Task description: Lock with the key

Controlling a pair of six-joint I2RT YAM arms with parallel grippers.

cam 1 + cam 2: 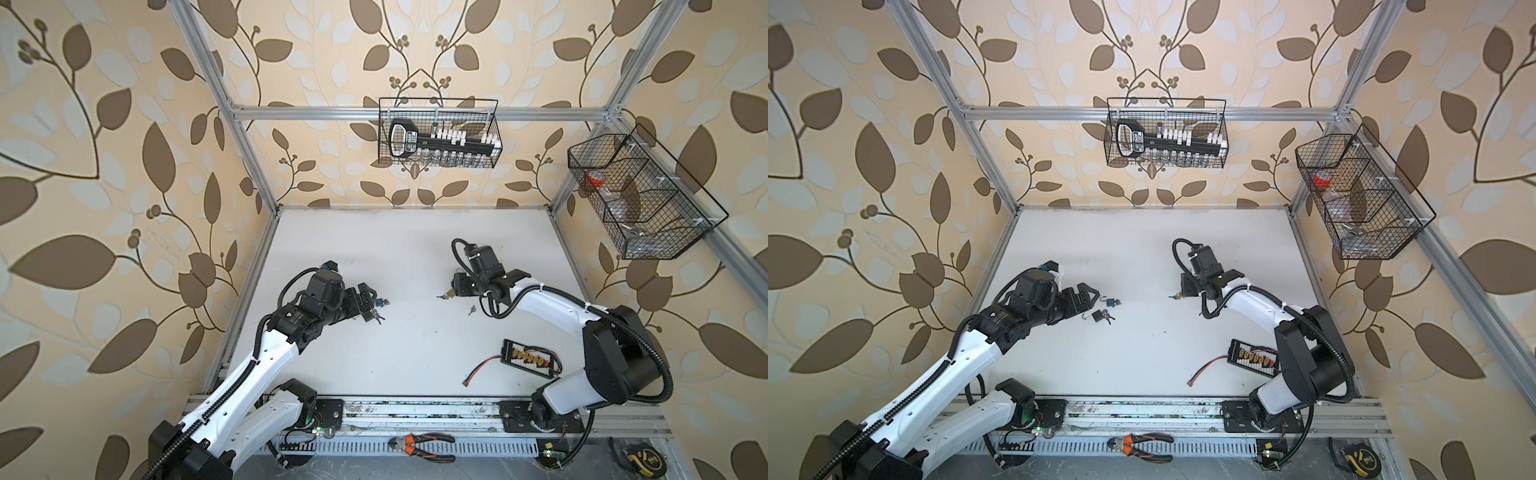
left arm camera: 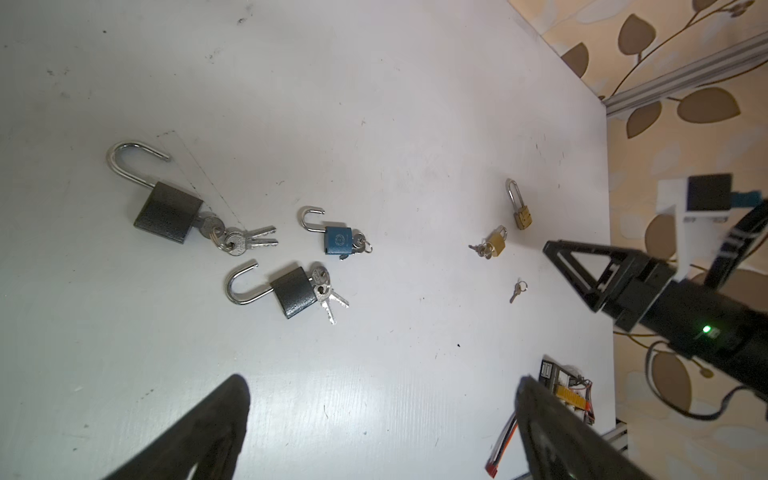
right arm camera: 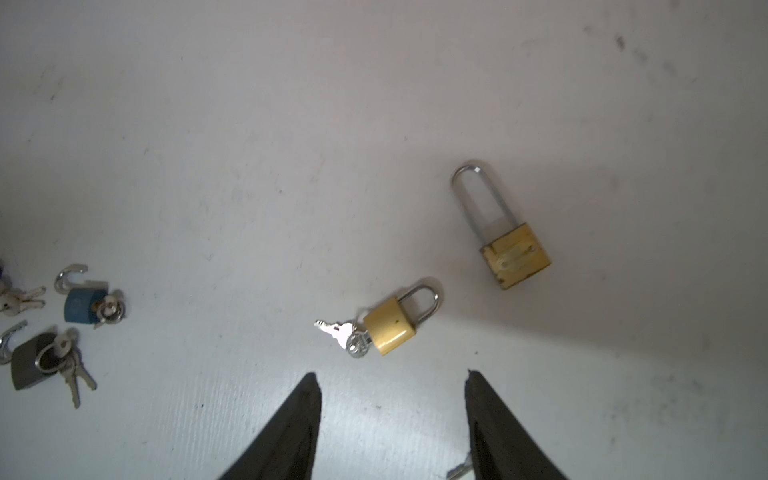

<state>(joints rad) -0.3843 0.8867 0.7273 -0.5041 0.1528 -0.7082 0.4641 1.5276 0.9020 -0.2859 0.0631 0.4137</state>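
**Small brass padlock** [image 3: 390, 326]: shackle closed, lying flat near the middle of the white surface [image 3: 249, 124], with silver keys [image 3: 338, 332] on a ring at its keyhole end.

**Long-shackle brass padlock** [image 3: 515, 259]: shackle closed, lying flat just beside the small one, not touching it.

**Loose key** [image 2: 517, 291]: flat and alone, near the small brass padlock on the side toward the near edge.

**Blue padlock** [image 2: 337, 240], **large grey padlock** [image 2: 168, 212], **smaller grey padlock** [image 2: 293, 291]: shackles open, keys at each base. They lie clustered left of the middle, well apart from the brass pair.
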